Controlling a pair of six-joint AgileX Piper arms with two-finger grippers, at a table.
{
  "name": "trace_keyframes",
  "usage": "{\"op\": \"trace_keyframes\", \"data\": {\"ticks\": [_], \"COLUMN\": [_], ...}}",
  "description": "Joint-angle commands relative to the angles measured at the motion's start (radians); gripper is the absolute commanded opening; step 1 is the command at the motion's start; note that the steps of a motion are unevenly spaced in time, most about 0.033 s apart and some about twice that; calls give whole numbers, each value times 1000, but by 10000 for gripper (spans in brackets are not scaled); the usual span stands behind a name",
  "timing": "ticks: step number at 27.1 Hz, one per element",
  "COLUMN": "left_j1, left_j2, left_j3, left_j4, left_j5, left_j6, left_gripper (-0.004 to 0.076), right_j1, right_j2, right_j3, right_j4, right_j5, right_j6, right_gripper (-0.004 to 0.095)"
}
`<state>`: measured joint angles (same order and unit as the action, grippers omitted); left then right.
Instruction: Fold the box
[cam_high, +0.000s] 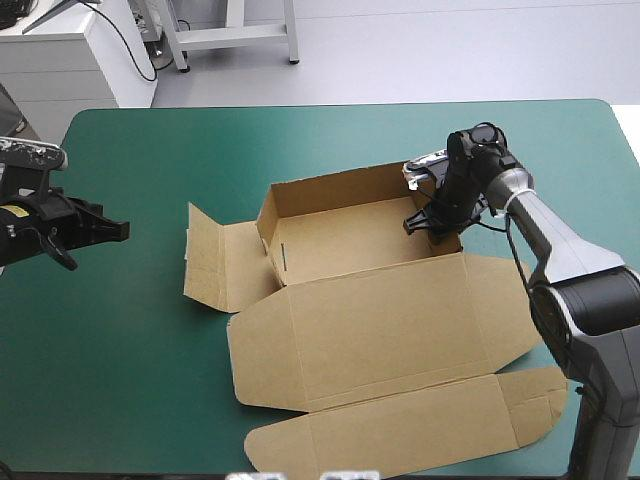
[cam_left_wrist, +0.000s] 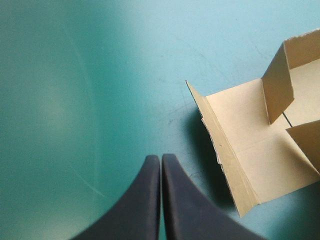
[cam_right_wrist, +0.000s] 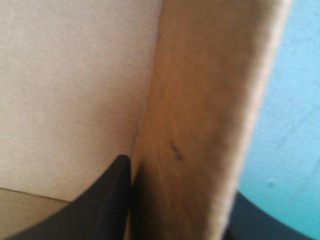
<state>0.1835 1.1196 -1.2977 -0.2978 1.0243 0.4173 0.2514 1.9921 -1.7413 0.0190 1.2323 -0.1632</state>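
The brown box (cam_high: 350, 240) lies mid-table as an open tray with its far and side walls raised. Its big lid panel (cam_high: 390, 325) lies flat toward the near edge. My right gripper (cam_high: 432, 225) stands at the tray's right wall, one black finger inside and one outside. In the right wrist view that wall (cam_right_wrist: 200, 125) fills the gap of the right gripper (cam_right_wrist: 180, 185), which is closing on it. My left gripper (cam_high: 115, 230) hovers shut over the teal-green cover, well left of the box. Ahead of the left gripper (cam_left_wrist: 161, 165) lies the box's left flap (cam_left_wrist: 250, 145).
The left side flap (cam_high: 215, 260) lies spread on the cover with its outer edge turned up. The lid's front strip (cam_high: 400, 430) reaches close to the table's near edge. The teal-green cover (cam_high: 150, 350) shows between the left gripper and the box.
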Motion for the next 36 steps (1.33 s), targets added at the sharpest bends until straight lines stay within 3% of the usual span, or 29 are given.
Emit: {"op": "trace_keyframes", "data": {"ticks": [1,2,18,26,36], "left_j1": [0,0,0,0,0], "left_j2": [-22,-22,-22,-20,-14], "left_j3": [-25,-25,-25,-22,18], "left_j4": [-31,-31,-27,80,112], "left_j5": [-51,-51,-36,-35,-60], "left_j6": [0,0,0,-6,-6], "left_gripper": [-8,-8,-8,-8,-8], "right_j1": [-6,-6,-95,-252,-318], "right_j2": [-57,-57,-188,-402,-574], "right_j3": [-30,-30,-30,13,13], "right_j4": [-11,-11,6,285,284], "right_j5": [-5,-5,13,13,13], "right_j6": [-10,-13,-11,-154,-170], "right_gripper": [24,-18,-21,-21,-21]}}
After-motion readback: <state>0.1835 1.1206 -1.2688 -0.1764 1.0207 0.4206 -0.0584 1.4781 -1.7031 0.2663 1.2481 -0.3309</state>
